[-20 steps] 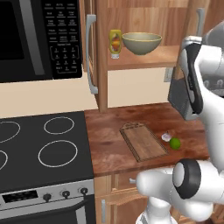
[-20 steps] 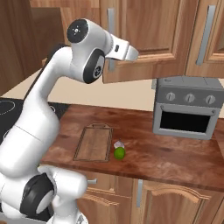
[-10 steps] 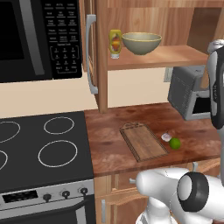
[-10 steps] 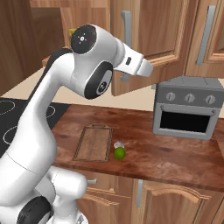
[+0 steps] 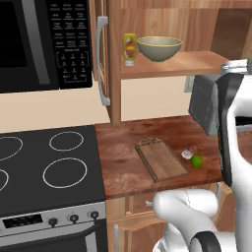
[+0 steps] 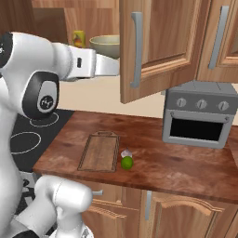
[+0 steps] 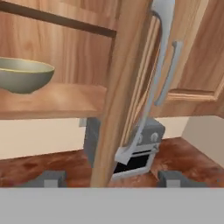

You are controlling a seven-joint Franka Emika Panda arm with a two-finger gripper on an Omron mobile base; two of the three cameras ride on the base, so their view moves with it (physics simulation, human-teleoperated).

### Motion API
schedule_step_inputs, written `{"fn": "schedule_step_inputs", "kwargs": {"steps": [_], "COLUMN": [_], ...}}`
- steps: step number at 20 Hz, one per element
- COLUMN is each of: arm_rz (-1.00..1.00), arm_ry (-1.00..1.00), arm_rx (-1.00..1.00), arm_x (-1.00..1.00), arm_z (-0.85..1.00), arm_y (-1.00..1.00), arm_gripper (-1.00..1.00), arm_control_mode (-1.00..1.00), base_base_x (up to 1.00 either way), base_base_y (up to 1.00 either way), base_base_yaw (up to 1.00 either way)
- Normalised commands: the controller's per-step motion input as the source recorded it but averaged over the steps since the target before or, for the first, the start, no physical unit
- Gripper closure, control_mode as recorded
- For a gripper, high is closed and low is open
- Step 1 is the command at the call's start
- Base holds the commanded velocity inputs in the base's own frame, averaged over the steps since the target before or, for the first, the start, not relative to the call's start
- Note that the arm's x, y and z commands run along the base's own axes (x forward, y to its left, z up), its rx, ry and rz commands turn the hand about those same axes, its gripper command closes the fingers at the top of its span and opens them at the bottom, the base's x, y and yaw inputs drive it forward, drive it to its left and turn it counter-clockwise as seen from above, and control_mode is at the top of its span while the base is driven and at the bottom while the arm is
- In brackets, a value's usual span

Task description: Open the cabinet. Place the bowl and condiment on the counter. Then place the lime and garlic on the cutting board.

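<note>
Left base view: cabinet stands partway open, door edge w/ silver handle facing cam; on its shelf the condiment sits just left of the bowl, close but apart. Below on the counter lies the cutting board, w/ garlic and lime just off its right edge, not on it. Stovetop left of counter, toaster oven at the back right. Right base view: forearm reaches across toward the shelf; right-hand door swung out over the counter, its lower edge hanging above the toaster oven; bowl's rim peeks past the door's left side. Board, garlic and lime lie in the open w/ free counter around. Hand view: gripper has its jaws spread, nothing between the pads, the door's edge running up btwn the two tips; bowl at left on the shelf. Judgement: door is only partway open; next is pushing it wider from its edge. For the bowl after that, back the hand clear of the door edge first, then come in from the shelf's front, pinching the bowl's near rim. Room is tight by the door edge and shelf lip; counter to the right of the garlic and lime gives the best set-down spot.
</note>
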Motion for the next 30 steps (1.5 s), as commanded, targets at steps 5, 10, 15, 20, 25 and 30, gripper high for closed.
{"fn": "schedule_step_inputs", "kwargs": {"steps": [5, 10, 15, 20, 25, 30], "arm_rz": [-0.11, -0.11, -0.27, -0.24, -0.08, 0.0], "arm_ry": [0.36, 0.32, 0.24, 0.23, 0.08, -0.01], "arm_rx": [-0.42, -0.22, -0.14, -0.01, 0.04, 0.1], "arm_x": [0.83, 1.0, 0.97, 0.21, -0.04, -0.27], "arm_z": [-0.24, -0.22, -0.01, 0.0, 0.0, 0.0], "arm_y": [0.87, -0.02, -0.55, -0.99, -1.0, -1.0], "arm_gripper": [-1.0, -1.0, -1.0, -1.0, -1.0, -1.0], "arm_control_mode": [-1.0, -1.0, -1.0, -1.0, -1.0, -1.0], "base_base_x": [0.0, 0.0, 0.0, 0.0, 0.0, 0.0], "base_base_y": [0.0, 0.0, 0.0, 0.0, 0.0, 0.0], "base_base_yaw": [0.0, 0.0, 0.0, 0.0, 0.0, 0.0]}}
